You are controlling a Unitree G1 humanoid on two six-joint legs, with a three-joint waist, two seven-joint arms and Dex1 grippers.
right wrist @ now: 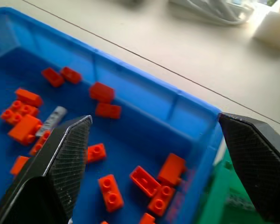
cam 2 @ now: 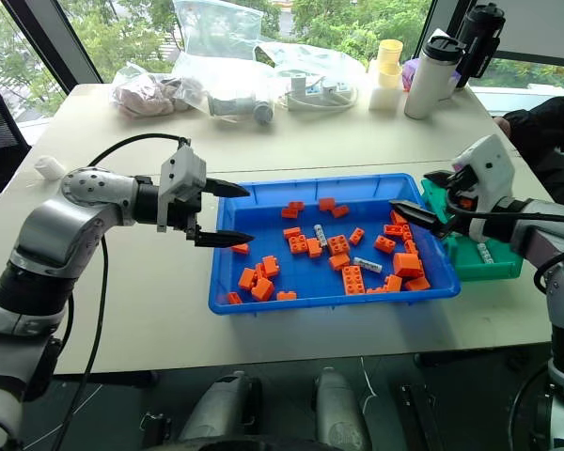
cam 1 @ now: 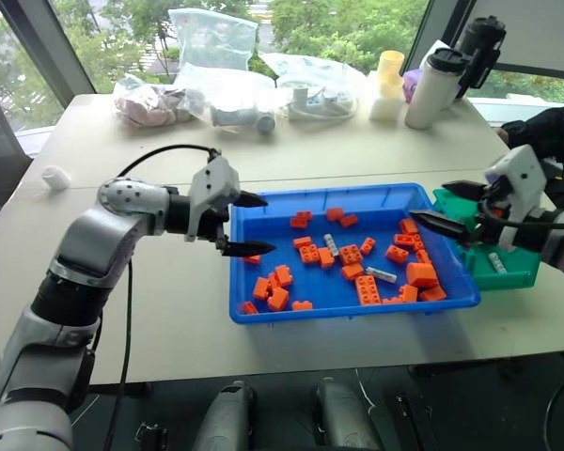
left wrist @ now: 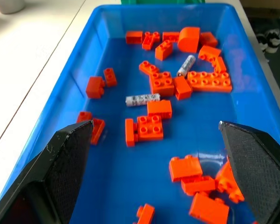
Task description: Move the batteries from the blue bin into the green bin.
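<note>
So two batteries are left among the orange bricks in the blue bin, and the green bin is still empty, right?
Not quite. The green bin already holds a battery, as the left eye view shows. Two batteries do lie among the orange bricks in the blue bin.

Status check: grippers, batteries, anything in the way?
Left gripper and right gripper both open, empty. Two batteries in blue bin, one in green bin. Orange bricks crowd them.

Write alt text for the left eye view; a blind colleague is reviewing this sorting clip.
A blue bin on a pale table holds scattered orange bricks and two batteries. The open left gripper hovers at its left rim; the open right gripper is at its right rim, beside a green bin containing one battery.
</note>
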